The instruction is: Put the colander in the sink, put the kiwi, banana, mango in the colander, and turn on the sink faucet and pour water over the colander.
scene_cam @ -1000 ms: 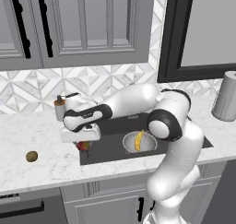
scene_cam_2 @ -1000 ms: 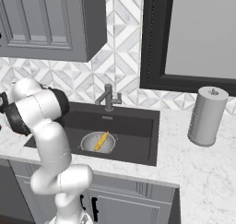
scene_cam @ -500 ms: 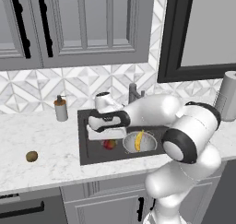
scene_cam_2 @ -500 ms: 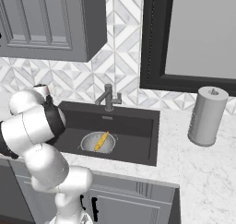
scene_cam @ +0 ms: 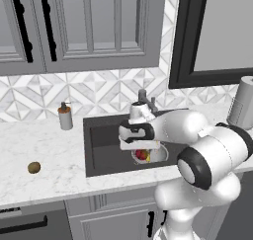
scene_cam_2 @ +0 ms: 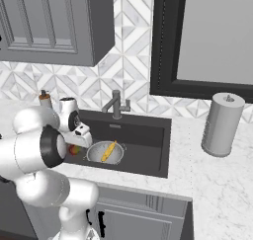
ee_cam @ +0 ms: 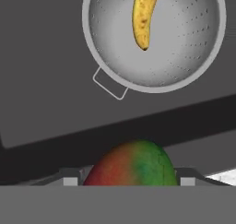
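My gripper (ee_cam: 129, 179) is shut on the red-green mango (ee_cam: 133, 165), which fills the space between the fingers. It hangs over the dark sink (scene_cam: 103, 146), just left of the silver colander (ee_cam: 184, 57). The colander stands on the basin floor with the yellow banana (ee_cam: 143, 14) lying inside it. From the right base view the mango (scene_cam_2: 75, 149) sits beside the colander (scene_cam_2: 96, 155) and banana (scene_cam_2: 108, 151). The brown kiwi (scene_cam: 33, 167) rests on the counter left of the sink. The grey faucet (scene_cam_2: 116, 104) stands behind the basin; no water is visible.
A soap dispenser (scene_cam: 64, 116) stands on the counter by the sink's back left corner. A grey paper towel roll (scene_cam_2: 222, 124) stands on the counter right of the sink. Wall cabinets hang above the counter, and a dark-framed window is to the right of the faucet.
The arm has swung right with the mango, from above the left end of the sink to over the basin beside the colander. The grip has stayed the same.
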